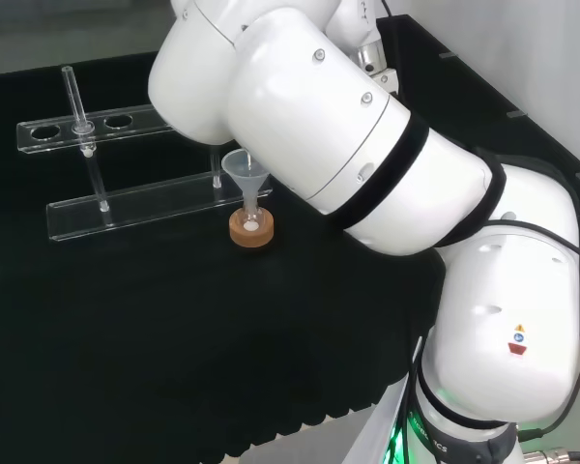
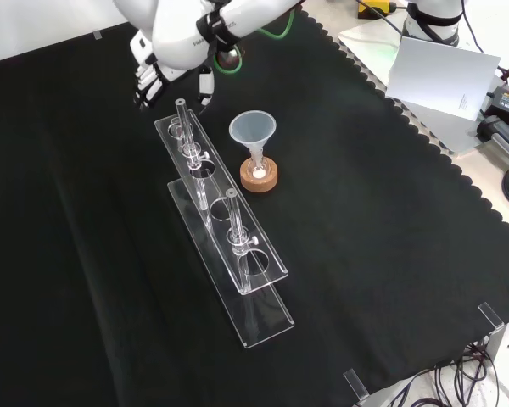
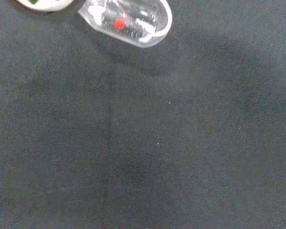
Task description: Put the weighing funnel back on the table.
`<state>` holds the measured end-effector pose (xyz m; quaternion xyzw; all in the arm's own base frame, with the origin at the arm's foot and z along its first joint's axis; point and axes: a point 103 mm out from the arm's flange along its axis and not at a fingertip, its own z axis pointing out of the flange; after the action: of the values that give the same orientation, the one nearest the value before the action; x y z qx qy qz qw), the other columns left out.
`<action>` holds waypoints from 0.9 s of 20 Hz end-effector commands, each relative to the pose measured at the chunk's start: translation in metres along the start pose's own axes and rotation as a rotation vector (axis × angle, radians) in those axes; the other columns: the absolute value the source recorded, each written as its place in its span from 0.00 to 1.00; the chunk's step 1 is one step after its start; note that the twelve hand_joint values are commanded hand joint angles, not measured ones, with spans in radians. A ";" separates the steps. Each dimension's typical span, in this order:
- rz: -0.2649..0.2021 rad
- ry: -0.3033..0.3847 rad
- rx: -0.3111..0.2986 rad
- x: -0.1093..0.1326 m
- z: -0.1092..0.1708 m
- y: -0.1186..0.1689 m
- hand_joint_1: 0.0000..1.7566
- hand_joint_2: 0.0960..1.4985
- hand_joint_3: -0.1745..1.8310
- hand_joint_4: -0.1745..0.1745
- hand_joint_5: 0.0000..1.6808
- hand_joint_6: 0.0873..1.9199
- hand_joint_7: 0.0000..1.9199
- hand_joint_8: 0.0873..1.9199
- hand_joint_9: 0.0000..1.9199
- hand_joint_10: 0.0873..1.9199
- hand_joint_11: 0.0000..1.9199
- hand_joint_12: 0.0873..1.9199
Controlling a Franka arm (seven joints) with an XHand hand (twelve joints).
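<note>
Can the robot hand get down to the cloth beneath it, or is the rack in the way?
Probably yes: the wrist view shows bare cloth past the weighing funnel, and in the front view the robot hand sits beyond the rack's end.

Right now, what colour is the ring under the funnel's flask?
Tan: a cork ring, clearest in the front view.

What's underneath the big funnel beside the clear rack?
The funnel has its stem in a small flask, which stands on a cork ring. The ring covers the cloth beneath it, and what the flask holds is hard to tell.
</note>
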<state>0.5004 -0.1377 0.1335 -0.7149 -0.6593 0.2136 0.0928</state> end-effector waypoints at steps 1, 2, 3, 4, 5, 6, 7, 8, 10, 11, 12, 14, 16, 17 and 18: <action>-0.007 0.043 -0.060 -0.002 -0.025 -0.036 0.43 0.40 0.35 0.40 0.19 0.02 0.02 0.33 0.13 0.37 0.06 0.76; -0.005 0.047 -0.068 -0.003 -0.028 -0.041 0.42 0.40 0.35 0.40 0.19 0.02 0.03 0.33 0.14 0.37 0.07 0.76; 0.000 0.050 -0.074 -0.004 -0.031 -0.046 0.42 0.40 0.35 0.40 0.19 0.02 0.03 0.33 0.14 0.37 0.07 0.76; 0.003 0.053 -0.080 -0.006 -0.035 -0.051 0.42 0.40 0.35 0.40 0.19 0.01 0.04 0.33 0.15 0.37 0.08 0.76; 0.004 0.061 -0.086 -0.009 -0.040 -0.058 0.42 0.40 0.35 0.40 0.20 0.01 0.05 0.34 0.17 0.36 0.10 0.75; 0.006 0.065 -0.093 -0.011 -0.043 -0.063 0.42 0.40 0.34 0.40 0.20 0.00 0.06 0.34 0.18 0.36 0.11 0.75; 0.009 0.069 -0.101 -0.013 -0.046 -0.068 0.42 0.40 0.34 0.40 0.20 0.00 0.06 0.34 0.19 0.36 0.12 0.74; 0.011 0.073 -0.109 -0.015 -0.049 -0.073 0.42 0.40 0.34 0.39 0.21 0.00 0.07 0.34 0.20 0.36 0.14 0.74; 0.013 0.079 -0.121 -0.018 -0.054 -0.083 0.42 0.40 0.34 0.39 0.21 0.00 0.07 0.34 0.20 0.35 0.15 0.73; 0.010 0.080 -0.126 -0.018 -0.055 -0.088 0.42 0.40 0.34 0.39 0.21 0.00 0.08 0.34 0.21 0.35 0.15 0.73; 0.008 0.079 -0.128 -0.017 -0.055 -0.091 0.42 0.40 0.34 0.39 0.21 0.00 0.08 0.34 0.21 0.35 0.15 0.73; -0.001 0.073 -0.141 -0.014 -0.056 -0.099 0.42 0.40 0.34 0.39 0.21 0.00 0.08 0.34 0.21 0.35 0.16 0.73; -0.014 0.069 -0.157 -0.009 -0.060 -0.111 0.42 0.41 0.34 0.38 0.21 0.00 0.08 0.34 0.21 0.35 0.16 0.73; -0.018 0.068 -0.163 -0.007 -0.061 -0.114 0.42 0.41 0.34 0.38 0.21 0.00 0.08 0.34 0.21 0.35 0.16 0.73; -0.024 0.068 -0.168 -0.005 -0.063 -0.119 0.42 0.41 0.34 0.38 0.21 0.00 0.08 0.34 0.21 0.35 0.16 0.73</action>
<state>0.4443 -0.1321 0.2224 -0.7280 -0.6656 0.1511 0.0642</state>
